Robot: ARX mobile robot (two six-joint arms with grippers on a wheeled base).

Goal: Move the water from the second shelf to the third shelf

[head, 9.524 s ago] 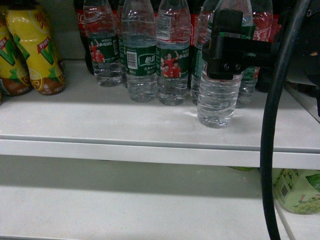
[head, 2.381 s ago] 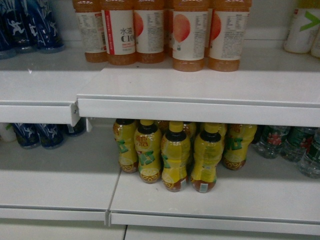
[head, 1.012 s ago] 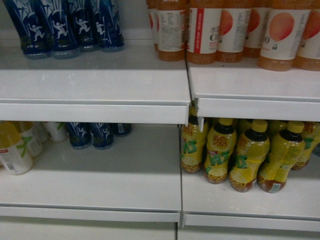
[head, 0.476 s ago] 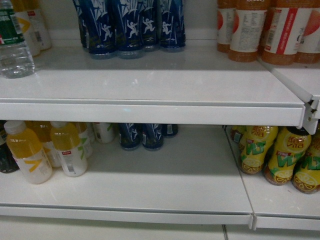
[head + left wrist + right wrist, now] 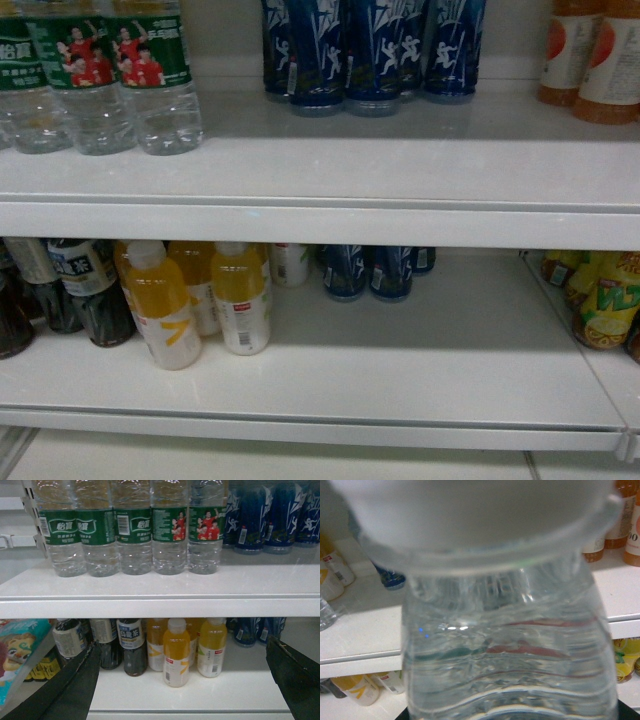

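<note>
The water bottle point(image 5: 510, 645) fills the right wrist view, its grip unseen, while the left gripper point(image 5: 185, 680) hangs spread and empty.

Bare upper shelf point(image 5: 400, 160) front, water bottles point(image 5: 95, 75) left, blue bottles point(image 5: 375, 50) behind, orange bottles point(image 5: 590, 60) right

The upper white shelf point(image 5: 400, 190) carries green-labelled water bottles point(image 5: 150, 80) at 10 o'clock and blue bottles point(image 5: 370, 55) at 12. The lower shelf point(image 5: 450, 370) carries yellow juice bottles point(image 5: 160, 310) at 8 and dark tea bottles point(image 5: 85, 295) at 9.
</note>
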